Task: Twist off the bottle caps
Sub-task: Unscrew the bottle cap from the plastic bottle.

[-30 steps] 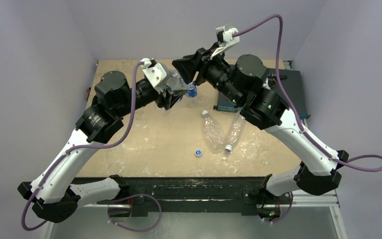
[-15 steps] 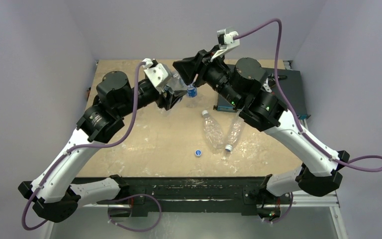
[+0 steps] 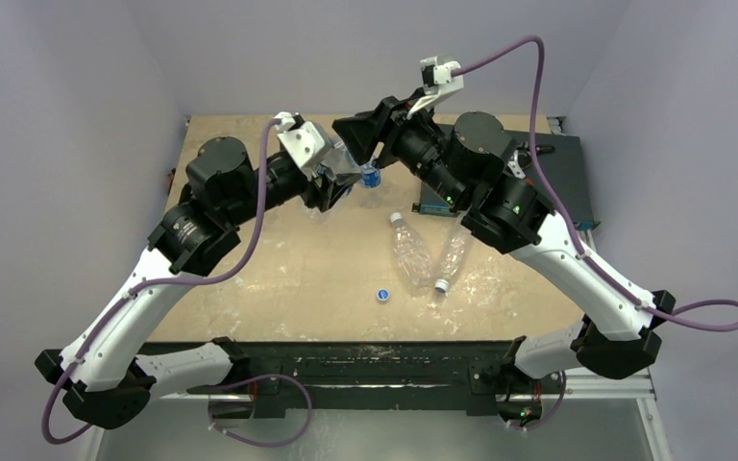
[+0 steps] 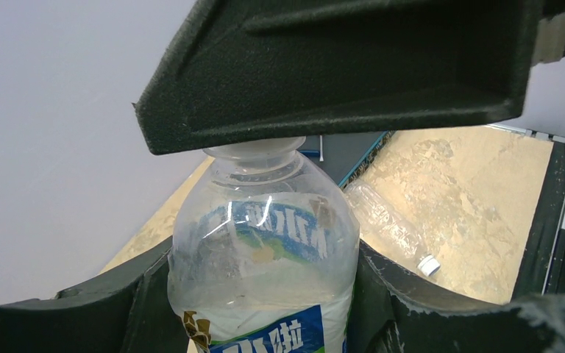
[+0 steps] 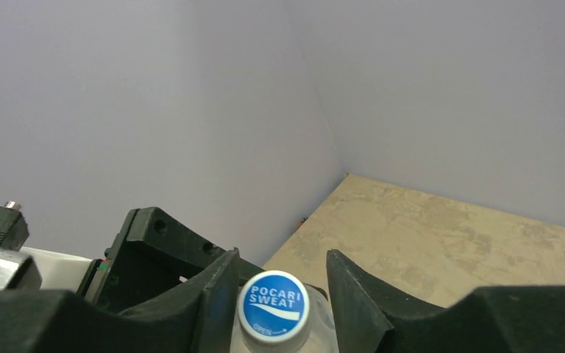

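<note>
Arms [image 3: 202, 206] [image 3: 509, 206] are arching inward over the far side of the table [image 3: 279, 259], where we are seeing the left gripper [image 4: 265, 301] clamping the labelled bottle [image 4: 265, 243] around its body. The right gripper [image 5: 279, 283] is pointing sideways at the bottle's top, its fingers [image 5: 353, 301] sitting close on either side of the blue cap [image 5: 274, 305]; we are unable to tell whether they are pressing it. Both are bending outward at the elbow.
</note>
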Robot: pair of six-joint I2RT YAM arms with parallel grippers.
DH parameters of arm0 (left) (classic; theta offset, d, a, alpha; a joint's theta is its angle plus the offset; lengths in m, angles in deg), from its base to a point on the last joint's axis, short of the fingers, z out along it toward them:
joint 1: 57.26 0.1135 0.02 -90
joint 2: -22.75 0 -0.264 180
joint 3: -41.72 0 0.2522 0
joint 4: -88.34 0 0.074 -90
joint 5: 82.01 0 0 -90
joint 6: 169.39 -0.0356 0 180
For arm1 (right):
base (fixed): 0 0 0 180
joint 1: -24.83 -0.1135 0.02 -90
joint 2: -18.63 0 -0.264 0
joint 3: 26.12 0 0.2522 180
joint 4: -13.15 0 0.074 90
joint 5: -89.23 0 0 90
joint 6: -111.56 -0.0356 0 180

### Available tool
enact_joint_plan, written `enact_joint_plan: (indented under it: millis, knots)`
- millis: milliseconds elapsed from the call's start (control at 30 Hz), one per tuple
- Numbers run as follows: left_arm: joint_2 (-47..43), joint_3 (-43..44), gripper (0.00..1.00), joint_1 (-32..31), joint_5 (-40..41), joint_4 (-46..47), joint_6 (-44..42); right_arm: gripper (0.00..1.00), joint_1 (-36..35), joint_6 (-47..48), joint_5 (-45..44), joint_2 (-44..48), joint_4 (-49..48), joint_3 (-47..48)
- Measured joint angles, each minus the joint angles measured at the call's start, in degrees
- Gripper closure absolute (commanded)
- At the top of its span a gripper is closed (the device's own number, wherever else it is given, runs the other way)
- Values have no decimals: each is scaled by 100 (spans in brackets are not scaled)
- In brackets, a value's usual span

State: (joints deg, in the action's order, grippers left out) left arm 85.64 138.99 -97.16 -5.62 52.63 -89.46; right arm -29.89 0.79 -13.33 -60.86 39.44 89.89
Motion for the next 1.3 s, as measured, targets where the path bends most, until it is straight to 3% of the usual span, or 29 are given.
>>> enact_joint_plan:
  millis: [133, 200, 500, 600, 900, 1300]
  knots:
    - [-13, 0, 100, 2, 22, 87, -2, 44, 26, -61, -138, -9, 76, 4]
    - [-11, 0, 100, 2, 26, 90, 0, 50, 24, -74, -179, -9, 81, 4]
    - [0, 0, 100, 0, 37, 90, 0, 90, -35, -127, -157, 0, 15, -9]
    - [0, 0, 100, 0, 37, 92, 0, 98, -35, -125, -155, 0, 11, -9]
    - [-9, 0, 100, 17, -476, 94, 199, 100, 17, 50, 321, 179, -63, -177]
    - [-28, 157, 100, 94, -3526, 616, 1775, 100, 398, 302, 3471, 1095, -896, -907]
